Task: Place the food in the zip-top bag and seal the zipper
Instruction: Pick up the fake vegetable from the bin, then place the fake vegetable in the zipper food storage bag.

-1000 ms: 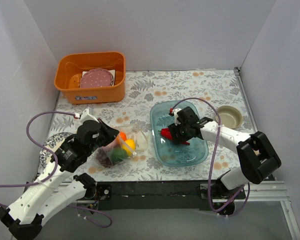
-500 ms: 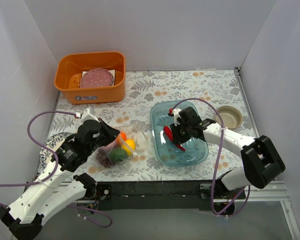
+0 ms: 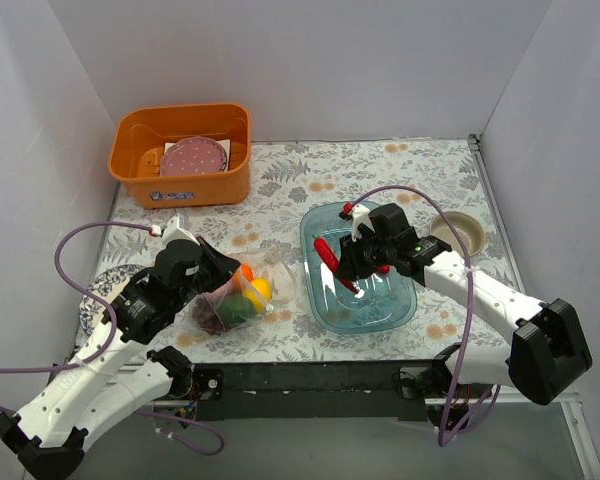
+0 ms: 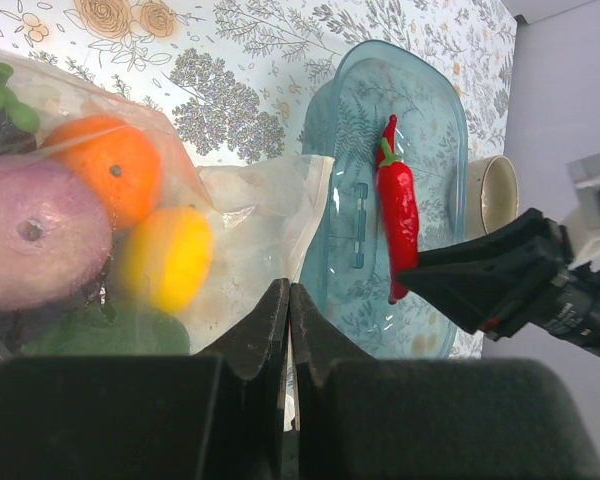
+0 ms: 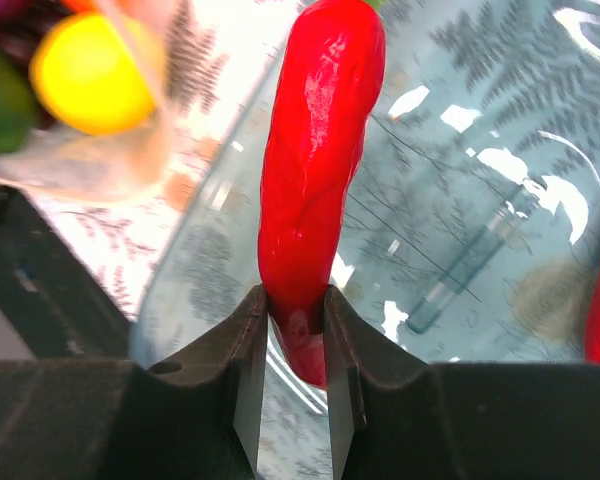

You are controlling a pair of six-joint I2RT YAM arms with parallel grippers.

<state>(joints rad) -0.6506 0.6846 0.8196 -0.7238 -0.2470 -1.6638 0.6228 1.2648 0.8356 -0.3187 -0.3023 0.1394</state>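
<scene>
The right tool (image 5: 295, 330) was clamped narrowly on the tapered end of the long red chili (image 5: 320, 150), holding it over the blue tray (image 3: 380, 312). The chili's long axis ran straight out from the jaws, stem end leading, and slanted toward the back-left in the top view. The left tool (image 4: 288, 300) was pinched together on the film of the zip-top bag (image 4: 255, 225). The bag lay on the counter (image 3: 380, 170) beside the tray and held an orange (image 4: 115, 170) and a lemon (image 4: 170, 258). This looked like the carrying step. Next, the chili would need steering stem-first into the bag's mouth.
</scene>
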